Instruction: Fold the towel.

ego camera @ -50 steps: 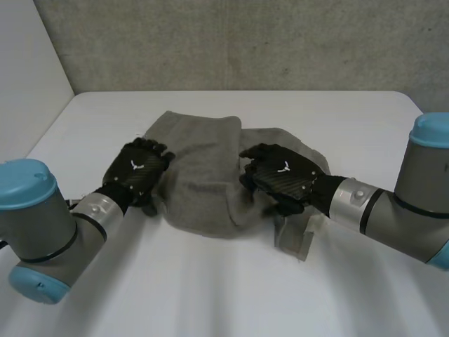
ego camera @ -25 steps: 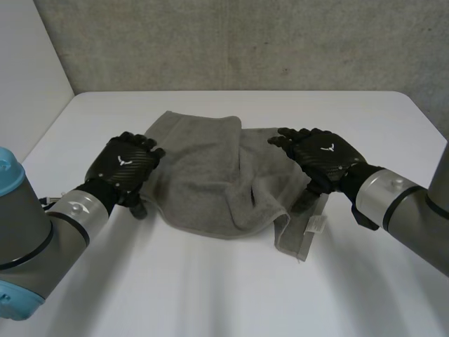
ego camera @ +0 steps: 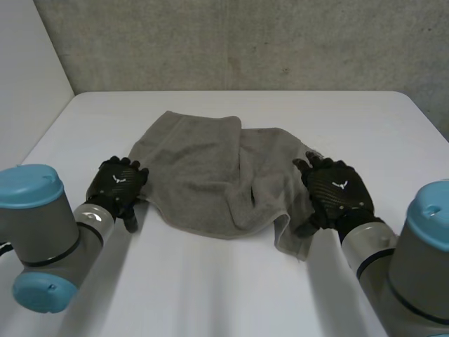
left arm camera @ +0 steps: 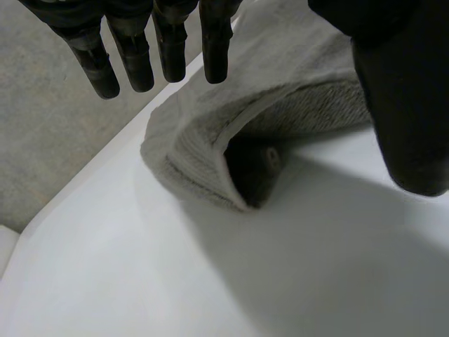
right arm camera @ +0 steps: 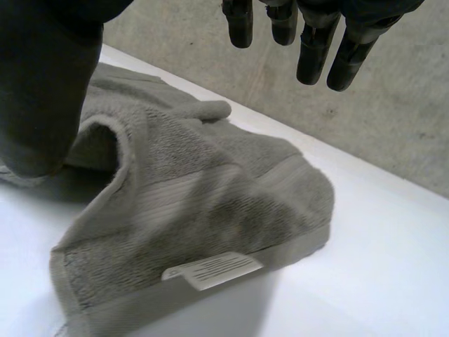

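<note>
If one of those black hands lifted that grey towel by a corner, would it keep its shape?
Probably not: the towel lies in soft rumples and loose folds, so it should drape limply. Its thick pile looks grippy rather than slippery. Pushed, it would likely bunch up rather than slide.

The towel (ego camera: pixel 210 175) at centre frame is plain grey-brown terry with a ribbed band (right arm camera: pixel 203 186) and a white label (right arm camera: pixel 214 269) lined in faint grey, on a white table (ego camera: pixel 210 295) under a speckled grey wall (ego camera: pixel 245 42), while the left hand (ego camera: pixel 118 184) at lower left and the right hand (ego camera: pixel 335 193) at lower right are black, weave-patterned and white-marked.
</note>
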`<state>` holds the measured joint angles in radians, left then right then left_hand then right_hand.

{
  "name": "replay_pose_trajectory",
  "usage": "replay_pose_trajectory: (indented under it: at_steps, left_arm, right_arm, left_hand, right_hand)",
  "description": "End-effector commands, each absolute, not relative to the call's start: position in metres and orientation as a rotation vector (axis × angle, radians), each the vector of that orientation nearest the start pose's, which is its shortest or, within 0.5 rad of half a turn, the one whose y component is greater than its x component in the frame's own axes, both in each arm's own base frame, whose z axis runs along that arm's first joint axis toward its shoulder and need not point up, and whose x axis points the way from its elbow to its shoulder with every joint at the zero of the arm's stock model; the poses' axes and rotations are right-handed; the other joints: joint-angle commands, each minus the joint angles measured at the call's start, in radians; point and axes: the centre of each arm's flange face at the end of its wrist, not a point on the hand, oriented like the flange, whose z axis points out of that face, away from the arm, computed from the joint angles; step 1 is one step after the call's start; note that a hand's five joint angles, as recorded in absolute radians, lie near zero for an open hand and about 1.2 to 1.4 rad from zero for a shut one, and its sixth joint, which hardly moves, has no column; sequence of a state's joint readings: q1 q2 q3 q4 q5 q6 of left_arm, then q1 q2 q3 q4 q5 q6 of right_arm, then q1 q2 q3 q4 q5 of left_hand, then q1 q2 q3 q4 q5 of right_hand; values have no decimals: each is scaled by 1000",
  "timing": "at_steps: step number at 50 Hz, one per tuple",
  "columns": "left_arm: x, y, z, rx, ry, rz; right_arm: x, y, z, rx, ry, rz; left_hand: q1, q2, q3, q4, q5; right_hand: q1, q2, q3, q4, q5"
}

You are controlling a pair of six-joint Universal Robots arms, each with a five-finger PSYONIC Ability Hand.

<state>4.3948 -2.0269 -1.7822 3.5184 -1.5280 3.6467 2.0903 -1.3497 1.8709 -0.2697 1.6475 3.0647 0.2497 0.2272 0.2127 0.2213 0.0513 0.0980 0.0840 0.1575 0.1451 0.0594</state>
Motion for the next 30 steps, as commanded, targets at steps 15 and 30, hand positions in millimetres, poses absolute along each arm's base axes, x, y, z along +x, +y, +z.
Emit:
replay_pose_trajectory:
  at_steps: [15,30]
  left_arm:
    - [-236,-314,120,849,2155,-1925]
    - [-239,-318,118,816,2202,-1947]
  right_arm:
    - [294,-201,136,-515,2214,-1654]
    - [299,-206,121,-499,2221,-1682]
  left_hand:
    - [-7,16,-38,-47,17]
    - [69,92,-38,-47,93]
  right_hand:
    - [-98,-84,17,29,-59]
    - [89,103,17,29,-47]
